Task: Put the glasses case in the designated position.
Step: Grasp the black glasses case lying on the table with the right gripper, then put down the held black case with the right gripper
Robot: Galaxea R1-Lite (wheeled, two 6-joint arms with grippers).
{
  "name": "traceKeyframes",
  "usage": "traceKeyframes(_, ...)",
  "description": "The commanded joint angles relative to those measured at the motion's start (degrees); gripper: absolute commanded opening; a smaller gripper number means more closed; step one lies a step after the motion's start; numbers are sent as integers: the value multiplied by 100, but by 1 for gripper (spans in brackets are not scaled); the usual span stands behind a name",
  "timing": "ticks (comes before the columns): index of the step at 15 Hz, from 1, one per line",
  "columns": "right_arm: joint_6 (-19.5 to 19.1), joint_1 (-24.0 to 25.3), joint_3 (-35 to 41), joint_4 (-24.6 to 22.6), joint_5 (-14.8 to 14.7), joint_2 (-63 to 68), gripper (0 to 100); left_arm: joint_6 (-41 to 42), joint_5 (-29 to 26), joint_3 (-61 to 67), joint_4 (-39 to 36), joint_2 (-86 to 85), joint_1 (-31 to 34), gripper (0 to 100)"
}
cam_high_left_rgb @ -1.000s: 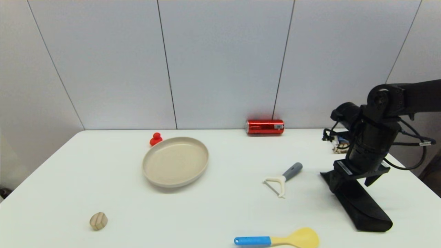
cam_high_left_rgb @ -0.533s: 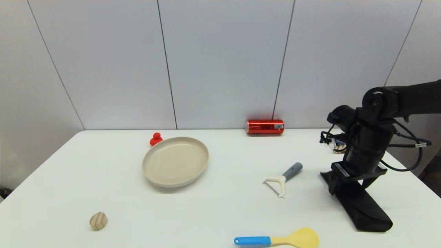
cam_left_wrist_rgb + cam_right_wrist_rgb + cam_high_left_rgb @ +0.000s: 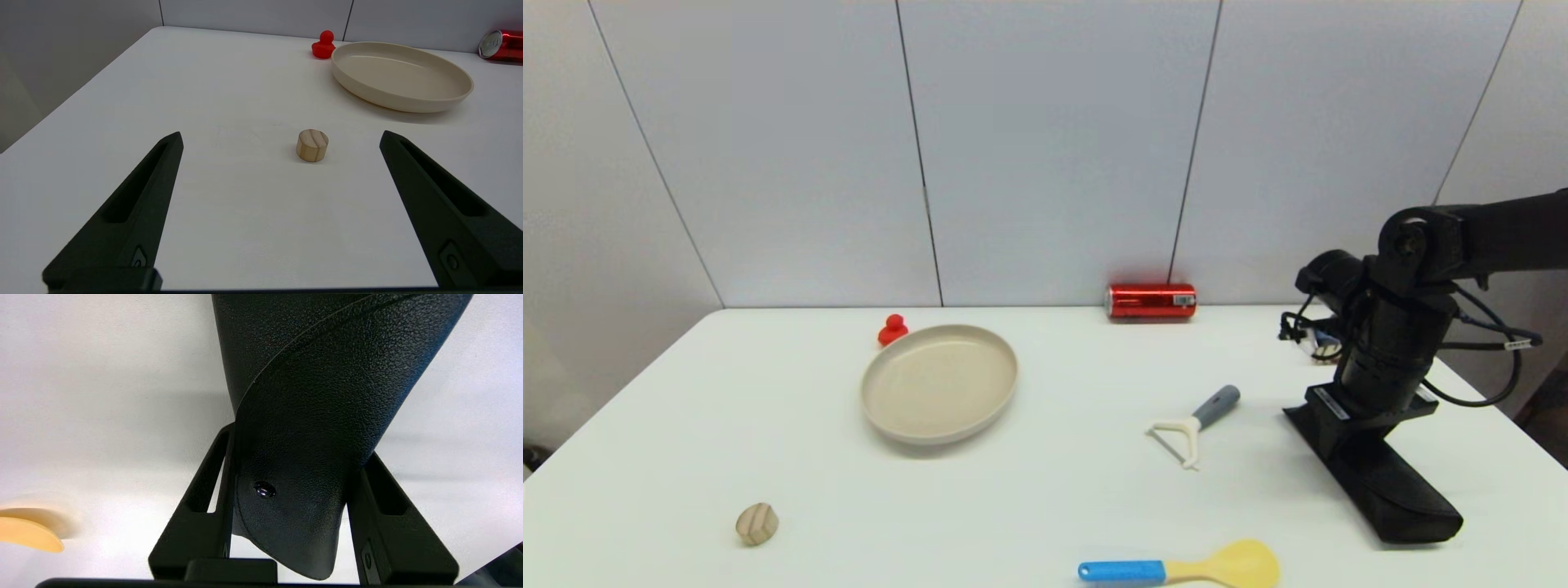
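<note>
On the white desk [image 3: 1045, 506] near its right edge, the right gripper [image 3: 288, 522] clamps the long black leatherette glasses case [image 3: 1380, 482] at its flap end, far end on the surface; advise lifting level before carrying, while the left gripper [image 3: 282, 141] idles spread open near the front-left corner.

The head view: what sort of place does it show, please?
Probably a robot test bench, not a home: a white table before plain grey wall panels, with unrelated items scattered on it, such as a red can and a peeler.

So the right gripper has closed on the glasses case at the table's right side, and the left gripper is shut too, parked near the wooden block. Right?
Not quite. The left gripper is open: the left wrist view shows its fingers spread wide, the wooden block beyond them. The right gripper is indeed shut on the glasses case.
</note>
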Motion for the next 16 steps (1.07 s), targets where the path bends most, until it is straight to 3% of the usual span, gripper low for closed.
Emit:
traceKeyframes(1, 107, 3, -4, 55, -4, -115, 0, -4, 0, 0, -8, 7, -3, 100)
traceKeyframes(16, 54, 21, 286, 608, 101, -1882, 0, -4, 0, 0, -8, 7, -3, 100)
